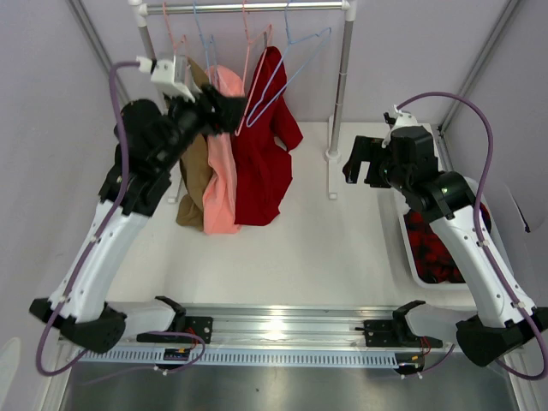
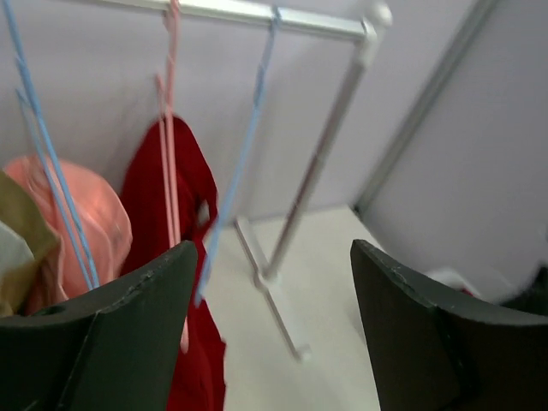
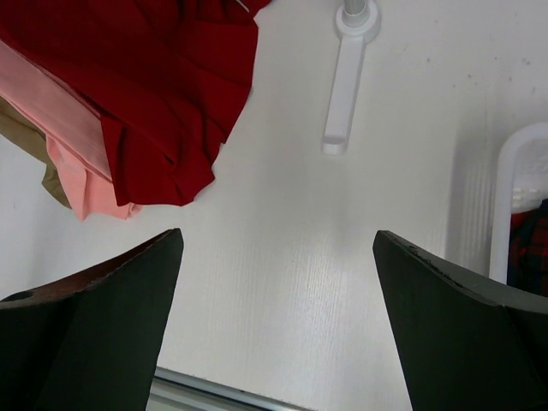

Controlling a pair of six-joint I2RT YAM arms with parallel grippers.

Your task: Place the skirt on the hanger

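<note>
Skirt (image 1: pixel 261 163) hangs long axis vertical, hem down, on hanger (image 2: pixel 171 43).

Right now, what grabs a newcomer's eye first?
The dark red skirt, hanging from the rail at the back left beside a salmon-pink garment. The left arm reaches up there, jaws open and empty. At the right, a white bin holds plaid cloth.
</note>
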